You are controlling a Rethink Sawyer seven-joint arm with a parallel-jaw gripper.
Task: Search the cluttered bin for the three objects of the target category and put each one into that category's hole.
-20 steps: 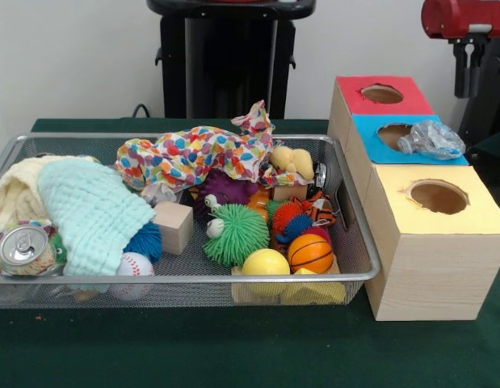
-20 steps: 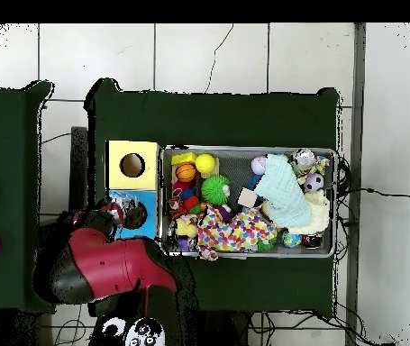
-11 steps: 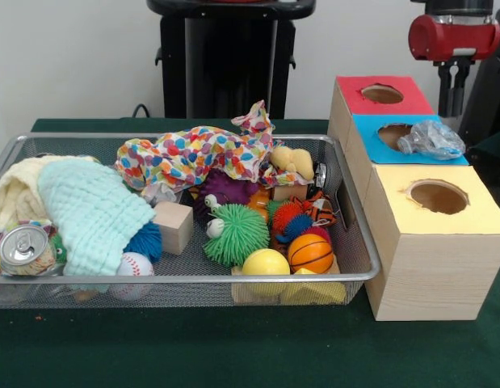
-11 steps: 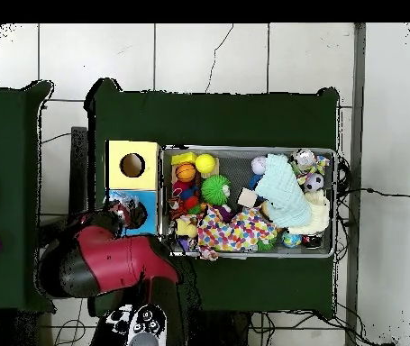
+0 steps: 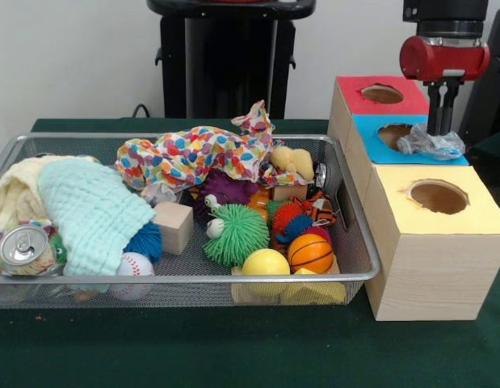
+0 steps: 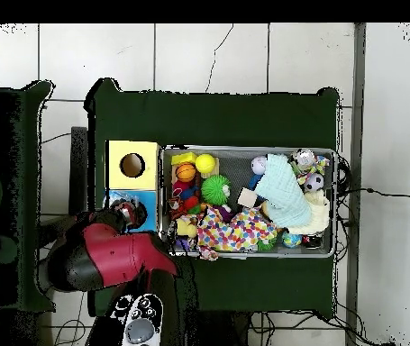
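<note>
One crumpled clear plastic bottle (image 5: 432,139) lies on the blue box (image 5: 372,153), right beside its hole (image 5: 392,133) but not down in it, partly over the hole's right rim. The hand (image 5: 437,121) stands directly above it, its two dark fingers close together with their tips at the plastic. Whether they actually pinch the bottle or only rest against it, I cannot tell.

Judging from this, the step in hand is getting the bottle through the blue hole. To do it well, the bottle needs nudging or carrying left until its bulk sits over the opening, then releasing only once it is centred. It is light and springy, so it could catch on the rim or roll off the right edge of the box.

From the top of the front view the arm drops straight down, its red wrist (image 5: 443,58) above the boxes and the fingers vertical. Seen from overhead, the arm (image 6: 109,257) covers the near part of the box row.

Left of the boxes, the wire bin (image 5: 346,276) holds cloths, balls and a can (image 5: 23,246).
</note>
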